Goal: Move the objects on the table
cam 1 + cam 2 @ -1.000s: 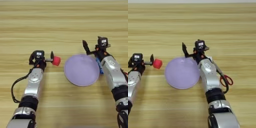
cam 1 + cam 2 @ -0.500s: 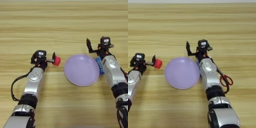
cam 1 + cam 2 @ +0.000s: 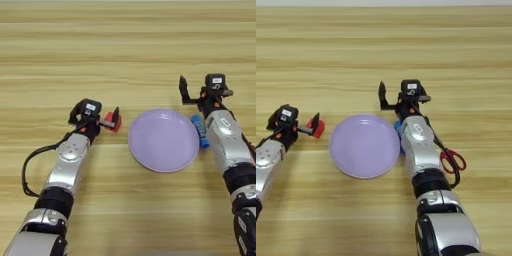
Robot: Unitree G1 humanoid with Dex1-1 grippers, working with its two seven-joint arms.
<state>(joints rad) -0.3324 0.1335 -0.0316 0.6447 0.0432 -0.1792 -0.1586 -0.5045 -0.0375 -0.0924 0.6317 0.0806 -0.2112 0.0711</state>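
1. Purple plate [image 3: 164, 140] at table [image 3: 125, 45] centre, nothing on it; no object placed there yet, so the moving looks barely begun.
2. Red cube [image 3: 114, 121] just left of plate, on or barely above the table, not on plate.
3. Left tool [image 3: 111, 120] at the cube, one black finger showing on the cube's plate side; spread wide open, not yet gripping the cube.
4. Blue item [image 3: 200, 131] lying just right of plate rim, touching or nearly touching it, partly hidden beside the right forearm; likely the tube's blue cap end, hard to confirm.
5. Right tool [image 3: 390, 100] beyond plate's far right edge, spread wide, holding nothing; one finger sticking up on the left, the rest at the wrist block.
6. Blue item sits behind the right tool, nearer the robot, beside the forearm rather than between the fingers.
7. Red-handled scissors [image 3: 452, 161] on the table right of right forearm, well apart from plate, untouched.
8. Left to do by this reading: cube, blue item and scissors all not yet relocated.
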